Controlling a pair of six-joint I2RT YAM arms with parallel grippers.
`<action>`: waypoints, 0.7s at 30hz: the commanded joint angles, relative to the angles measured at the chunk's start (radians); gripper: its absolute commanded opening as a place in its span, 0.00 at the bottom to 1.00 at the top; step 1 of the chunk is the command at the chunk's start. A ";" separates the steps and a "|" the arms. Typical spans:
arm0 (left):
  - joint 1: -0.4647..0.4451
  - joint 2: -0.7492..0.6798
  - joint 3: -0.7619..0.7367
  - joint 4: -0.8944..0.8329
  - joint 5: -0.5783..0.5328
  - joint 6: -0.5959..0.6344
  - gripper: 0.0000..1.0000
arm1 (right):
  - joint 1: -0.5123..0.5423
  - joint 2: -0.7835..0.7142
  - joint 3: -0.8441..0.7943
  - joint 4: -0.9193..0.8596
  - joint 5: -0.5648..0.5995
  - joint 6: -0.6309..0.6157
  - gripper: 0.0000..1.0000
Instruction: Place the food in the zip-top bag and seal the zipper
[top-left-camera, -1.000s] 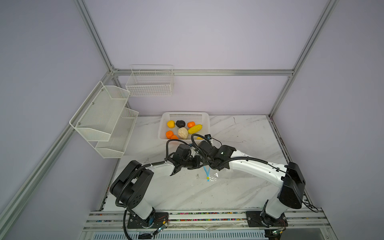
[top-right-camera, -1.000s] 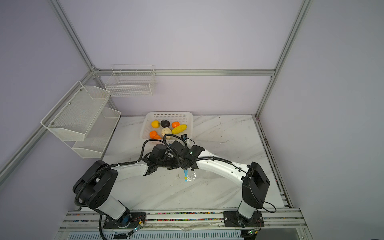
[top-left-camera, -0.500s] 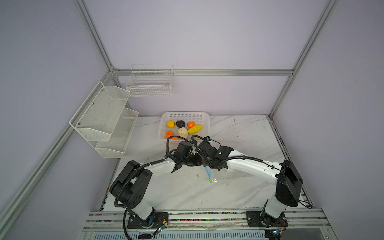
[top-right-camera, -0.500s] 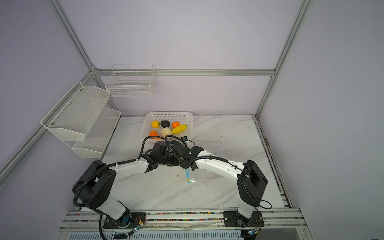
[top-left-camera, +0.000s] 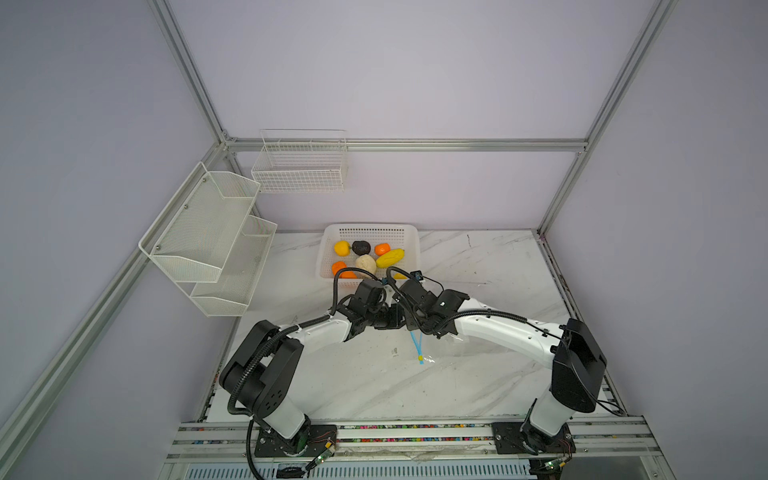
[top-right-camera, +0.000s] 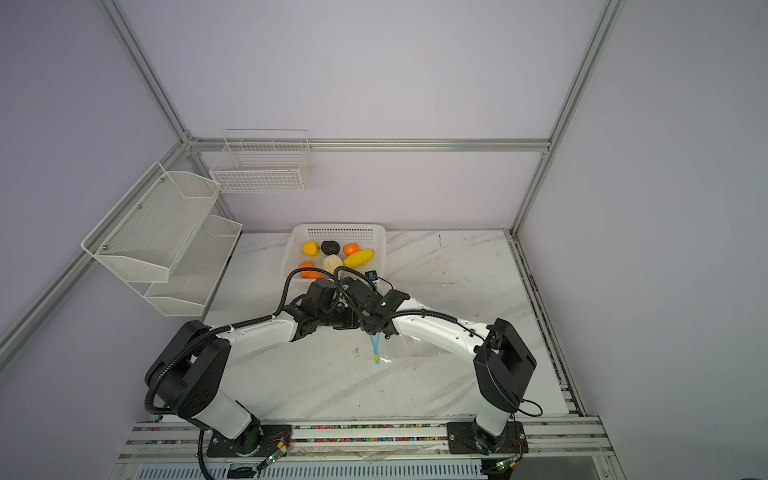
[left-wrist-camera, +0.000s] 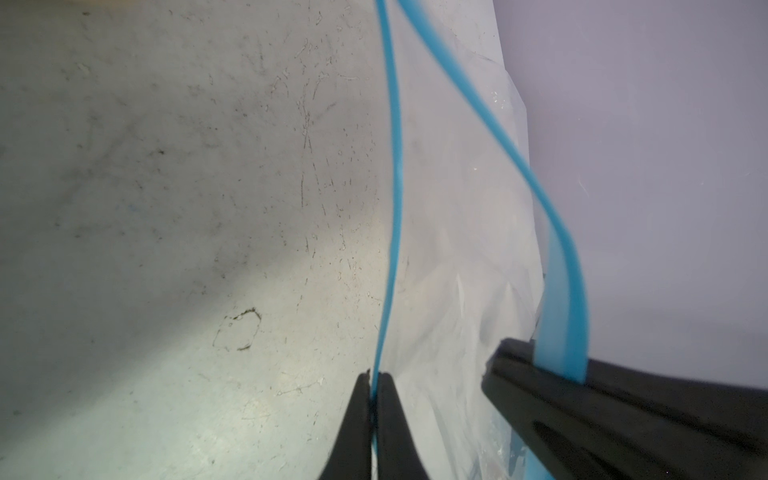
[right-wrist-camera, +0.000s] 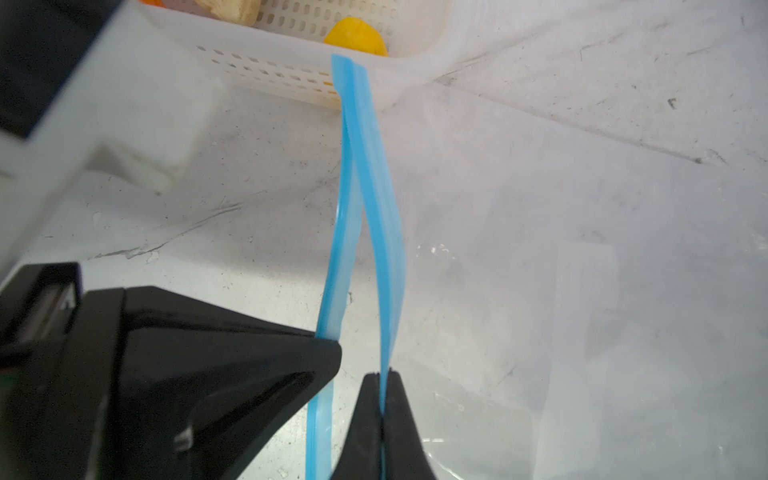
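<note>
The food (top-left-camera: 365, 263) lies in a white perforated basket (top-left-camera: 370, 227) at the back of the table: orange, yellow, cream and dark pieces. The clear zip-top bag (top-left-camera: 453, 353) lies mid-table under my right arm. Its light-blue zipper (top-left-camera: 417, 343) is split into two strips, and a small yellow slider (top-left-camera: 420, 357) sits near its front end. My left gripper (left-wrist-camera: 376, 376) is shut on one thin strip (left-wrist-camera: 395, 187). My right gripper (right-wrist-camera: 382, 376) is shut on the other strip (right-wrist-camera: 388, 232). The two grippers (top-left-camera: 401, 324) meet close together, with the bag's mouth held slightly apart between them.
Two white mesh shelves (top-left-camera: 208, 232) hang on the left wall and a wire basket (top-left-camera: 299, 166) on the back wall. The basket's front wall (right-wrist-camera: 291, 70) stands just beyond the grippers, with a yellow piece (right-wrist-camera: 357, 37) behind it. Marble tabletop (top-left-camera: 374, 386) spreads toward the front.
Both wrists have shifted a little toward the basket and closed in on each other. The blue zipper end now hangs straighter toward the front.
</note>
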 joint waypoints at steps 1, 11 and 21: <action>0.005 0.003 0.072 0.011 -0.003 0.017 0.03 | -0.010 -0.018 0.004 -0.011 0.008 -0.010 0.00; 0.016 0.011 0.064 0.006 -0.018 0.004 0.00 | -0.035 -0.039 0.000 -0.033 0.033 -0.025 0.00; 0.019 -0.005 0.057 0.004 -0.020 -0.011 0.13 | -0.035 -0.024 0.006 -0.014 -0.008 -0.024 0.00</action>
